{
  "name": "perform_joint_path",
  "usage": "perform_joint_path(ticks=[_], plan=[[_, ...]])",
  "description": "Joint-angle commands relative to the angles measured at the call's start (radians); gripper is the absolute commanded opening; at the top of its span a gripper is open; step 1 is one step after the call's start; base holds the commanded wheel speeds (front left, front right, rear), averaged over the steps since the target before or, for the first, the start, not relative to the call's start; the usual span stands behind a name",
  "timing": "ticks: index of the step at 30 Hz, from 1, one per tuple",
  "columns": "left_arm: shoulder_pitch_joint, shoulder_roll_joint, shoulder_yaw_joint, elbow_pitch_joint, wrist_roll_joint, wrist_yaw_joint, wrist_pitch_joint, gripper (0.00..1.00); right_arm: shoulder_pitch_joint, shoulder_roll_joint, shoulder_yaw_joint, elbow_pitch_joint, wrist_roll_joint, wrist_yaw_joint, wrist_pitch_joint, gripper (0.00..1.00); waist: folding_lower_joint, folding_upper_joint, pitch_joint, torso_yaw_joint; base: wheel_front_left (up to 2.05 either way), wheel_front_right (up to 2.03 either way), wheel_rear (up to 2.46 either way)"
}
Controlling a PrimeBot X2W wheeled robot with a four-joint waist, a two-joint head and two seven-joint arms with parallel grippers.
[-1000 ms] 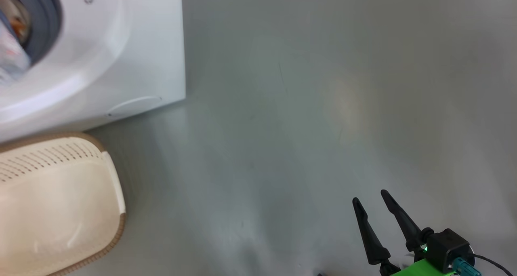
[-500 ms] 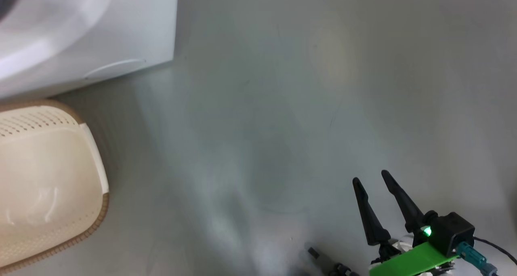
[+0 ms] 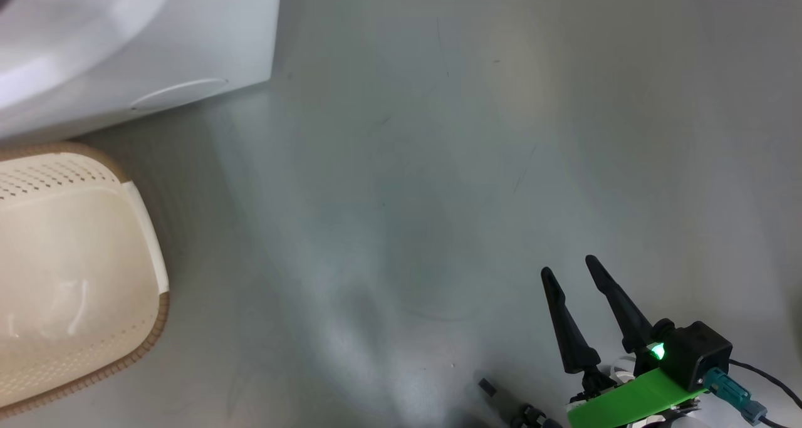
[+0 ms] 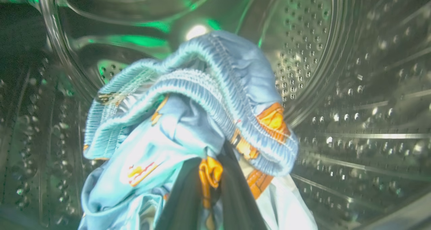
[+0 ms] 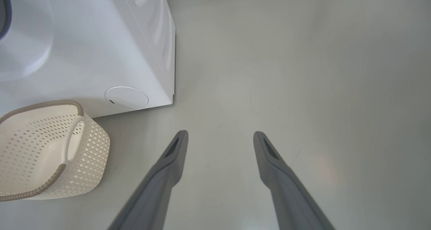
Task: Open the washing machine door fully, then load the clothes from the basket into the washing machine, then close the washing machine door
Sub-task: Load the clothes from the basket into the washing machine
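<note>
**Blue clothes (image 4: 188, 122) pinched inside the steel drum (image 4: 336, 88)**

Left claw (image 4: 212, 169) is pressed together on the light blue, orange-printed bundle, holding it within the washing machine (image 3: 188, 27). Right claw (image 3: 567, 265) stands spread wide over the grey floor (image 3: 438, 165), gripping nothing, touching nothing, well apart from the cream basket (image 3: 141, 227) near the machine's front.
</note>
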Motion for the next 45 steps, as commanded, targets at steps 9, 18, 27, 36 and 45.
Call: perform_joint_path(ticks=[9, 18, 27, 36, 45], plan=[[-0.087, 0.032, -0.032, 0.186, 0.013, -0.021, 0.007, 0.82, 0.027, -0.010, 0.019, -0.013, 0.006, 0.002, -0.005, 1.00, -0.0001, 0.0000, -0.038, 0.001, 0.00, 0.00, 0.00], [-0.108, -0.007, -0.037, 0.331, -0.010, 0.009, 0.066, 1.00, 0.036, -0.012, 0.012, -0.008, 0.006, 0.002, -0.005, 1.00, -0.0001, 0.0000, -0.084, 0.030, 0.00, 0.00, 0.00], [-0.040, -0.067, -0.021, 0.362, -0.055, 0.035, 0.043, 1.00, 0.037, -0.027, -0.004, 0.000, -0.001, 0.002, -0.005, 1.00, -0.0001, 0.0000, -0.144, 0.082, 0.00, 0.00, 0.00], [0.059, -0.160, 0.006, 0.353, -0.113, 0.037, 0.001, 1.00, 0.026, -0.041, -0.011, 0.015, -0.006, 0.002, -0.005, 1.00, -0.0001, 0.0000, -0.227, 0.146, 0.00, 0.00, 0.00], [0.231, -0.222, 0.013, 0.203, -0.141, -0.009, -0.006, 1.00, -0.003, -0.056, -0.005, 0.028, -0.019, 0.002, -0.005, 1.00, -0.0001, 0.0000, -0.328, 0.197, 0.00, 0.00, 0.00]])
